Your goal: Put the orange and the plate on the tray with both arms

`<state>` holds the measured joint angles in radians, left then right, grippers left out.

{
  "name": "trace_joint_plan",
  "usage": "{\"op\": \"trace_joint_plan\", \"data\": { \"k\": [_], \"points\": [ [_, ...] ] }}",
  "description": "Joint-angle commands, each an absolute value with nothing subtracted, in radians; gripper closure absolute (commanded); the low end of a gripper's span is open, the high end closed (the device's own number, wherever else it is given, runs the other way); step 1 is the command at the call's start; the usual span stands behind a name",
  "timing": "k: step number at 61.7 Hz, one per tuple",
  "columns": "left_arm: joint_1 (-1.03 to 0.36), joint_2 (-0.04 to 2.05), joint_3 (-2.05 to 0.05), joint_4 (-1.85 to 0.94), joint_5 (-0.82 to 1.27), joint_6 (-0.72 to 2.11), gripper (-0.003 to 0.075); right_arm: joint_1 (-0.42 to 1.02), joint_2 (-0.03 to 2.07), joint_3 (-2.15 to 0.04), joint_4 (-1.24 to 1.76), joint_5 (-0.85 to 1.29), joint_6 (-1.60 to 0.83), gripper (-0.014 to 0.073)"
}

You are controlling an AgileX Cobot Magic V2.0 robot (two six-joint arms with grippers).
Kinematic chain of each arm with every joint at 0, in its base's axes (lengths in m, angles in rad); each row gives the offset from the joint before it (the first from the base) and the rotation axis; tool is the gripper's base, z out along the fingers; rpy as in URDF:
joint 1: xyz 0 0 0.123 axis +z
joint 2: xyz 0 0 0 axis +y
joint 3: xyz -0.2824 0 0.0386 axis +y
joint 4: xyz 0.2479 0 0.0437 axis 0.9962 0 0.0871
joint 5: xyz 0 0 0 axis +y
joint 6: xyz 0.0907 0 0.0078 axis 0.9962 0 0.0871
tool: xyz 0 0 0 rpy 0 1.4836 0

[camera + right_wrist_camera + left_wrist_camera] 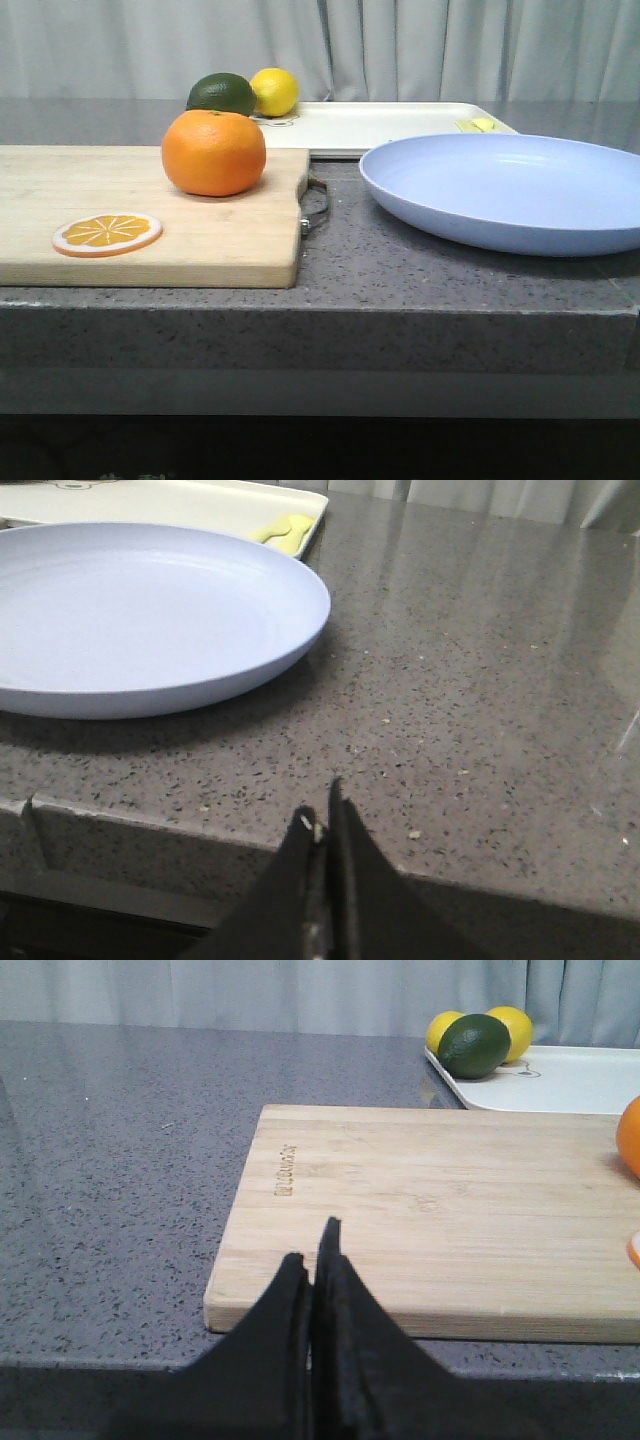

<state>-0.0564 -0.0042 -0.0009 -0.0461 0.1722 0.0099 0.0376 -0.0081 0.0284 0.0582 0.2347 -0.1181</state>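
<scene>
Front view: tray (400, 125) partly behind plate (520, 190).

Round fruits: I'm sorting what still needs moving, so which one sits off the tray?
The orange. It rests on the wooden cutting board, near the orange slice, while the lime and lemon lie on the tray.

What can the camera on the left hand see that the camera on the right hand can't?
Only the left wrist view shows the wooden cutting board, an edge of the orange, a dark green fruit, two lemons behind it, and the closed left hand. Only the right wrist view shows the lavender plate, a small yellow item on the tray, and the closed right hand. Both show the cream tray and the grey speckled counter.
</scene>
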Motion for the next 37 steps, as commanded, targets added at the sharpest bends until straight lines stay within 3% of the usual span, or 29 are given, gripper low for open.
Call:
{"op": "trace_joint_plan", "data": {
  "k": [1,24,37],
  "points": [
    [-0.055,-0.024,0.007,-0.056,0.084,0.0,0.0738,0.035,-0.031,0.023,0.054,0.143,-0.124,0.0655],
    [-0.055,-0.024,0.003,-0.056,-0.07,0.0,0.0738,0.035,-0.031,0.006,0.055,0.013,-0.12,0.0655],
    [-0.055,0.01,-0.147,-0.056,-0.023,0.0,0.0737,0.035,-0.013,-0.177,0.055,0.114,-0.066,0.0655]
  ]
}}
